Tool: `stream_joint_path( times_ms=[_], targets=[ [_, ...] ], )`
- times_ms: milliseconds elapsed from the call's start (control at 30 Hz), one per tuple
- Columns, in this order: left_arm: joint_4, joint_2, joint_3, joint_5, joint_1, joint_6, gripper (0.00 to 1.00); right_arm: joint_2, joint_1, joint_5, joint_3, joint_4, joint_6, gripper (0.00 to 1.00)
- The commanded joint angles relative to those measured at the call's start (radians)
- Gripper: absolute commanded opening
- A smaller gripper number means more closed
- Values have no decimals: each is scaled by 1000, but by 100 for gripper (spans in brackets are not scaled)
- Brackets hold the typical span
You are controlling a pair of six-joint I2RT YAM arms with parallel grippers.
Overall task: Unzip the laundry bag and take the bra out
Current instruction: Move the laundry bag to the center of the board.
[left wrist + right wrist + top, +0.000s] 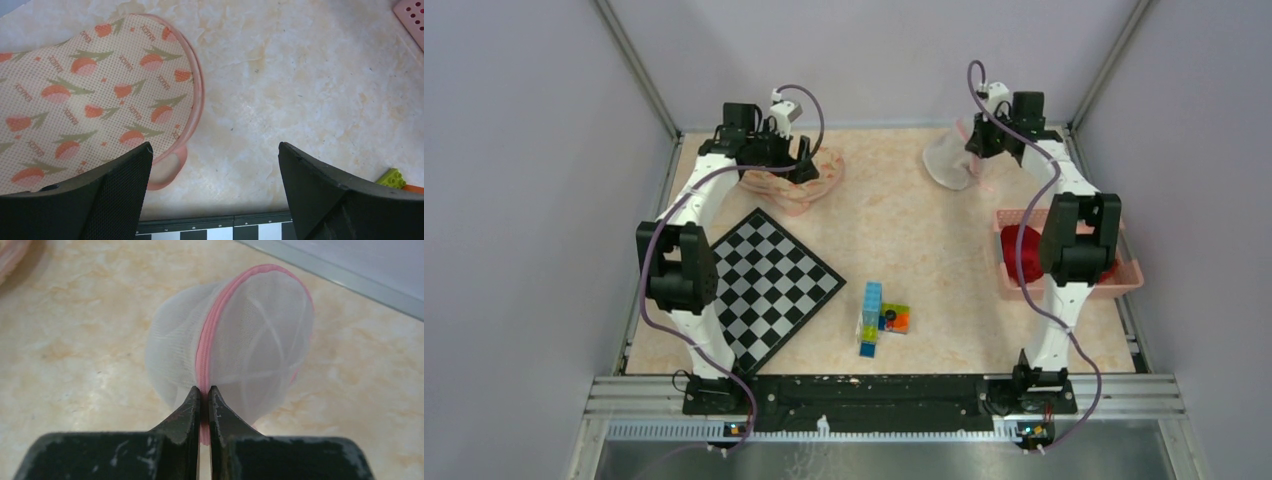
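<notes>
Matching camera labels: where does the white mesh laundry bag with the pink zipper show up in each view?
Top external: white mesh laundry bag at the far right of the table, at the shut right gripper.
Left wrist: not in it.
Right wrist: centre frame, its pink zipper seam pinched by that gripper.
Shared landmark: beige marbled tabletop, seen in all three.

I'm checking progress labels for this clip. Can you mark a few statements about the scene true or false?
1. The right pincer is shut on the mesh bag, at its pink zipper strip. True.
2. The left pincer grips the tulip-print cloth. False: it is open, holding nothing.
3. The checkerboard lies by the left arm. True.
4. The pink basket sits on the left side. False: it is beside the right arm.
</notes>
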State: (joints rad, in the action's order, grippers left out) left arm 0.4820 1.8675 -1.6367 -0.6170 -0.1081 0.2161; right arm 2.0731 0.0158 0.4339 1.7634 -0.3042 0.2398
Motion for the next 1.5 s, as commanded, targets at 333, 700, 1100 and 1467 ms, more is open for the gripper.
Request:
stream_joint_path(
  times_ms=[333, 700, 1100, 1467],
  targets=[
    [-156, -109, 138, -188, 2, -68, 99, -215, -167, 163, -215, -77, -229, 0],
    [-375, -136, 272, -332, -1, -74, 99, -222, -300, 203, -231, -145, -361, 0],
    [-429, -280, 471, -338, -26, 208, 99, -229, -481, 313, -235, -97, -363, 33],
    [-104, -336, 457, -264, -222, 866, 98, -406, -347, 218, -271, 2, -366, 64]
  ],
)
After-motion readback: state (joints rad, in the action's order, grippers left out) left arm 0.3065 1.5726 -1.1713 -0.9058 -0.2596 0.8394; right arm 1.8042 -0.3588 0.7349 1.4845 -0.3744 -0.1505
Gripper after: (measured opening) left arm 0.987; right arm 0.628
